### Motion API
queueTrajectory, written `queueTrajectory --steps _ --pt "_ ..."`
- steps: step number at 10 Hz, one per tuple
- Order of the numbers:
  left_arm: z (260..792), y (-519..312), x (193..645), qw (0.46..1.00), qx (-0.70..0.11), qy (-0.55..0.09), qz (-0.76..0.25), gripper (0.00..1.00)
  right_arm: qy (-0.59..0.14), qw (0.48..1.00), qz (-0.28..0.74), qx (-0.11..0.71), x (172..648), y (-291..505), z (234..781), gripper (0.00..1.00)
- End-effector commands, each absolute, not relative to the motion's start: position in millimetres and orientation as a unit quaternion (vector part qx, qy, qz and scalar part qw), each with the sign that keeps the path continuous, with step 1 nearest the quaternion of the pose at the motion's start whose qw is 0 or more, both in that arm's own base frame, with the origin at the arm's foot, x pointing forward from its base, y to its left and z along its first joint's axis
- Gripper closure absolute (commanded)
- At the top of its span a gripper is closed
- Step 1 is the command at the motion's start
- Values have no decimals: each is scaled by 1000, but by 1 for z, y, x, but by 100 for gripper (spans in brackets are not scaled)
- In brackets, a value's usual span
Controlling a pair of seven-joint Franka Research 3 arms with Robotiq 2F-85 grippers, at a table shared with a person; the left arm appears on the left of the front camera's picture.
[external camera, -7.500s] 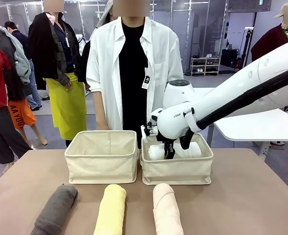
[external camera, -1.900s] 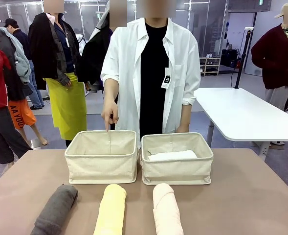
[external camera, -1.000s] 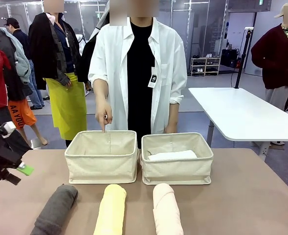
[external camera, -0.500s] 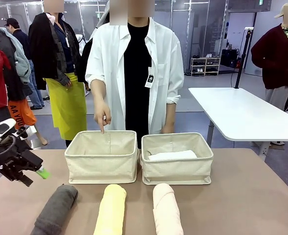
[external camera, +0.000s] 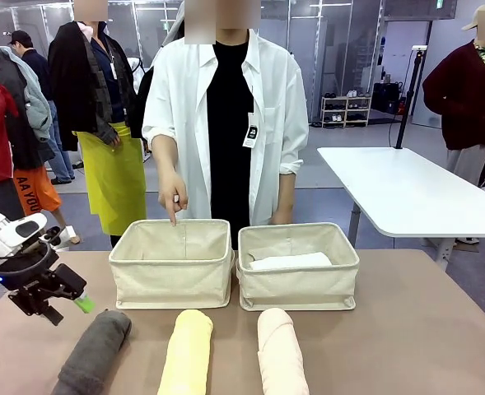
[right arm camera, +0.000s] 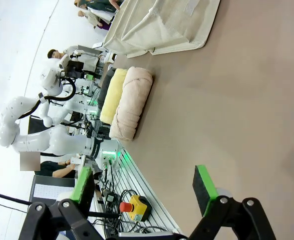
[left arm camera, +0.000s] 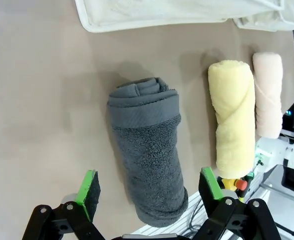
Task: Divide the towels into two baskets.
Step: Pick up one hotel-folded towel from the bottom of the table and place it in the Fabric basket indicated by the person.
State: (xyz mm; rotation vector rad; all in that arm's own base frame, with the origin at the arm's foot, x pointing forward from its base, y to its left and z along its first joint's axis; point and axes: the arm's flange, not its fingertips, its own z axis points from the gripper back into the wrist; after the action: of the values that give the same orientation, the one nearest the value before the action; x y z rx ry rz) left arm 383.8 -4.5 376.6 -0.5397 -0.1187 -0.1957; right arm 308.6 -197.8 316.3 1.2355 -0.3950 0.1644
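Left hand (external camera: pixel 66 308) hangs low, tilted downward, fingers spread wide; right hand (right arm camera: pixel 143 184) spread wide too

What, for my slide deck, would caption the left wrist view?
Open left gripper over the dark grey towel; yellow towel and pink towel lie alongside on the table.

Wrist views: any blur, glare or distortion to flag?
Left wrist view: sharp; grey towel throws a soft shadow on the table; basket rim bows from the wide lens. Right wrist view: rolled sideways, background past the table edge washed out bright, peach towel crisp. Front view: even light, no glare.
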Motion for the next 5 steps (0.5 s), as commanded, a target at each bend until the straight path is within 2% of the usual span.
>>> queueTrajectory --steps 1,5 --pt "337 -24 301 962 -252 -58 -92 0 -184 797 74 571 306 -197 317 0" --pt "320 -41 293 964 -242 -27 -109 0 -184 797 74 571 306 -197 317 0"
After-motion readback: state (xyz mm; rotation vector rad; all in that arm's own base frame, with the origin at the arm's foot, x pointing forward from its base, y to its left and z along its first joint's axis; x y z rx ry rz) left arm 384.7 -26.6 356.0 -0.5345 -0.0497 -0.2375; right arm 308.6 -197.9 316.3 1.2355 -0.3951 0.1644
